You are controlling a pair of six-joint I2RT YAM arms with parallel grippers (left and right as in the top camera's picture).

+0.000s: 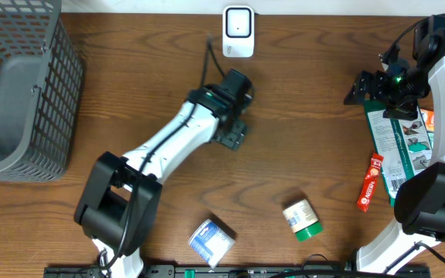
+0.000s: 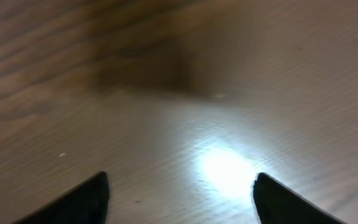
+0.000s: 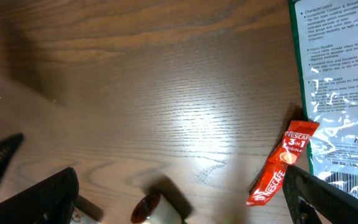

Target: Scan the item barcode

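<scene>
We are holding both claws released and empty, the left claw over bare worktop near the far scanner, while the likely item, the green packet, is lying far-to-near just beside the nearer right claw.

Smooth wood-grain table, glossy sachet, plastic mesh basket.

Overhead: even, fairly bright, sharp except for the motion-blurred left arm; soft shadow beside it. Left wrist: heavily blurred, white glare patch on table, dark shadow block above, fingers out of focus. Right wrist: crisp wood grain, broad sheen mid-frame, reflections on green packet.
</scene>
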